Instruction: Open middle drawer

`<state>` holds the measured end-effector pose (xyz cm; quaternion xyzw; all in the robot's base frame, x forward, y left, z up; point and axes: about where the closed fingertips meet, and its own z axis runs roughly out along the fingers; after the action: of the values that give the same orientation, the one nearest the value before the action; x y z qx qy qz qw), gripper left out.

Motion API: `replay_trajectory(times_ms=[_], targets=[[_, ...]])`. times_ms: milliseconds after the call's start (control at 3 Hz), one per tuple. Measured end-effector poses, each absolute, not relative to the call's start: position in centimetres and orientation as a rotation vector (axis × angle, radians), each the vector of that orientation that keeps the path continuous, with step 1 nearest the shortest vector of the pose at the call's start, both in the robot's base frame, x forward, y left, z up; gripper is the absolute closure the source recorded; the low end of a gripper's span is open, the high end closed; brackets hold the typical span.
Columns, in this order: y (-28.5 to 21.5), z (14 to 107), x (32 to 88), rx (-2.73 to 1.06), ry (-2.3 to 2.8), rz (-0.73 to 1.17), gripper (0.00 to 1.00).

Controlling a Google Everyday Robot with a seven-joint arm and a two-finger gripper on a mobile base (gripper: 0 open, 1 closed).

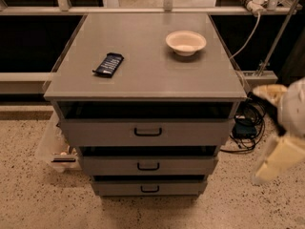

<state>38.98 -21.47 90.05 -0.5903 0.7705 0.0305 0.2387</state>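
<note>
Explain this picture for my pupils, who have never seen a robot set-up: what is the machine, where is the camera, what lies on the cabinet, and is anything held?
One camera looks down on a grey cabinet from the front; where it is mounted is not known. The cream shape at the right edge is the robot's arm, ending in its claw, the part that grasps. It hangs beside the cabinet, apart from it, and I can see nothing held in it. On the top lie a white bowl and a dark flat packet. Below are three drawers. The robot is to open the middle drawer by its small black handle. The claw is not yet near that handle.
</note>
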Motion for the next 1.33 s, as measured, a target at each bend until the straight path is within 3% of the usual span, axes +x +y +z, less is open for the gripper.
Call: replay_trajectory(times_ms=[1000, 1333], targets=[[-15.2, 61.1, 32.3, -1.143, 2.243, 0.705, 0.0], [-14.5, 56.9, 31.4, -1.083, 2.273, 0.785, 0.0]])
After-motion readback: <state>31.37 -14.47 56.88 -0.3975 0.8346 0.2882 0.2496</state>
